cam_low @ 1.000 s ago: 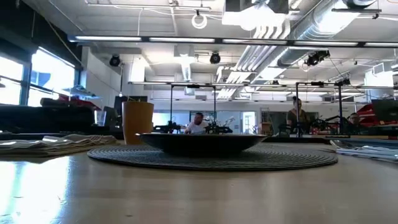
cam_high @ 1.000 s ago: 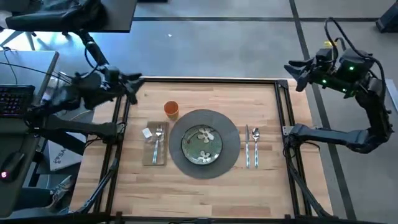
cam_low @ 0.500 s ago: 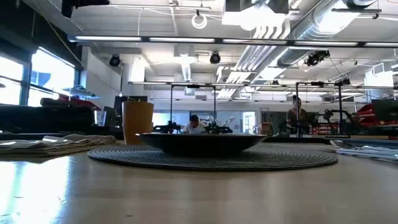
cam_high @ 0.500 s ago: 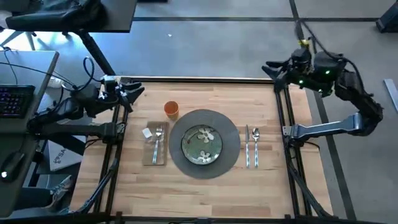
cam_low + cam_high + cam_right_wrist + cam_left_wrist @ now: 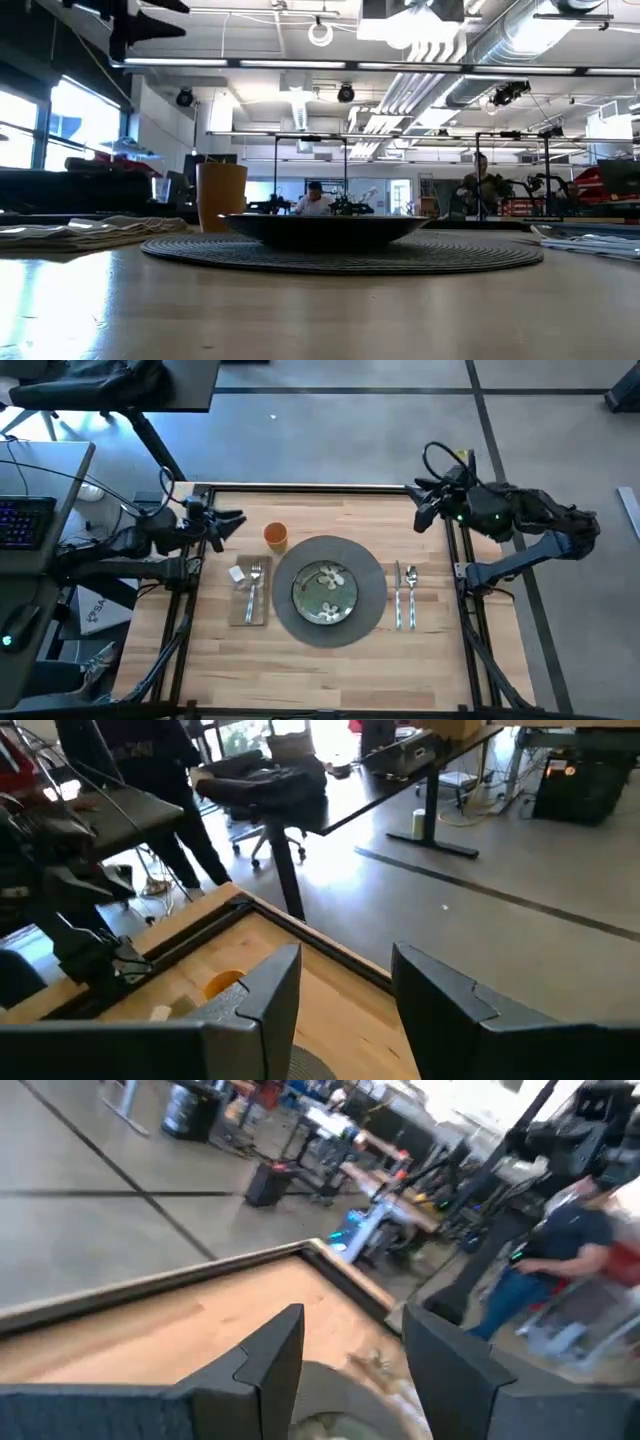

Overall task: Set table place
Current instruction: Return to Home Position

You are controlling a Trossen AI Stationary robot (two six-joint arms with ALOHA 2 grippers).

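So the left tool (image 5: 232,522) hangs at the far-left edge of the surface (image 5: 330,670), the right tool (image 5: 419,506) over the far-right corner, both spread. The place setting (image 5: 370,596) sits mid-surface, with bare wood around it.

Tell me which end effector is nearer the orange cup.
Left. The left end effector hovers close beside the orange cup, at the table's left edge; the right end effector is over the far right corner.
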